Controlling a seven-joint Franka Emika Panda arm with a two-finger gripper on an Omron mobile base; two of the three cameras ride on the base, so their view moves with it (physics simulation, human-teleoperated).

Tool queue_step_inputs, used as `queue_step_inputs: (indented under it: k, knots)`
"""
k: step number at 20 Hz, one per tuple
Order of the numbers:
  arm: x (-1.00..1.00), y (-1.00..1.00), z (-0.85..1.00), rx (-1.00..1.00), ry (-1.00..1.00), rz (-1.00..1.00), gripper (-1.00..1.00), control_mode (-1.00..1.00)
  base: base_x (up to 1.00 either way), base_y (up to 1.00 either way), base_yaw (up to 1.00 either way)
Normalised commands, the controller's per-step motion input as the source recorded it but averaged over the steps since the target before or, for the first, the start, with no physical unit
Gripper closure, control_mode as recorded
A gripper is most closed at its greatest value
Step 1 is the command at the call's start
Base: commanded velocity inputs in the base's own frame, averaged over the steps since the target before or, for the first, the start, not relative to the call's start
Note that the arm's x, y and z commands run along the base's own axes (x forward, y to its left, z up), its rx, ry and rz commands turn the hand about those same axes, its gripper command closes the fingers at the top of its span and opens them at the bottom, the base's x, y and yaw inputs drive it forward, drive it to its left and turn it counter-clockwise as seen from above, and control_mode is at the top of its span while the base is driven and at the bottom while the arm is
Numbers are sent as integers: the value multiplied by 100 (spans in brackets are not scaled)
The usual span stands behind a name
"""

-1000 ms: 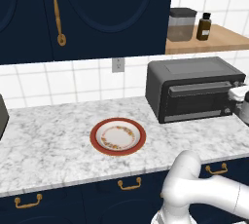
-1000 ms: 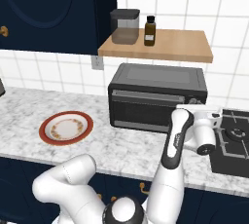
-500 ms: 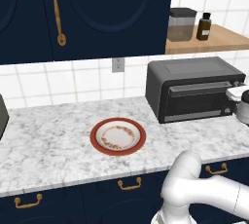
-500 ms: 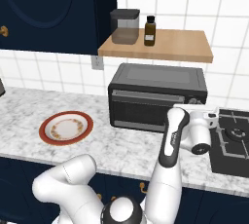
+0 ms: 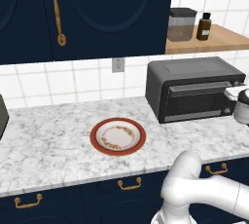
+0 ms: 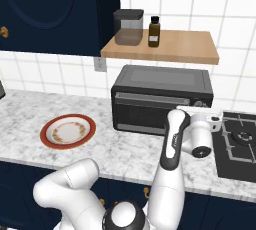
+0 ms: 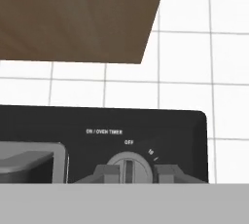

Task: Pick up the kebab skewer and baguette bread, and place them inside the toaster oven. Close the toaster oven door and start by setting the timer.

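The toaster oven (image 5: 189,91) (image 6: 160,99) stands at the back of the counter with its door (image 5: 194,102) (image 6: 145,111) shut. My gripper (image 7: 130,174) (image 6: 200,108) is at the oven's right knob column. In the hand view its two fingertips (image 7: 104,172) flank the round timer knob (image 7: 129,165), which sits under the words "ON / OVEN TIMER", and its pointer stands upright below "OFF". The jaws stand apart in front of that knob. The kebab skewer and the baguette bread are hidden.
A red-rimmed plate (image 5: 118,136) (image 6: 67,130) with nothing on it lies on the marble counter (image 5: 48,145). A wooden shelf (image 6: 170,49) above the oven carries a jar (image 6: 128,26) and a brown bottle (image 6: 154,30). A black stove top (image 6: 240,144) lies right of the oven.
In the right base view the hand has edged slightly left toward the oven's knob column. The jaws keep the same narrow gap, and the oven and plate have not moved.
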Motion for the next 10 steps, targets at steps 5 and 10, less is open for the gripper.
queue_step_inputs:
  k: [5, 10]
  knots:
    - [-1, 15, 30, 0, 0, -4, 100, -100, 0, 0, 0]
    - [-1, 9, 35, 2, 0, 0, 100, -100, 0, 0, 0]
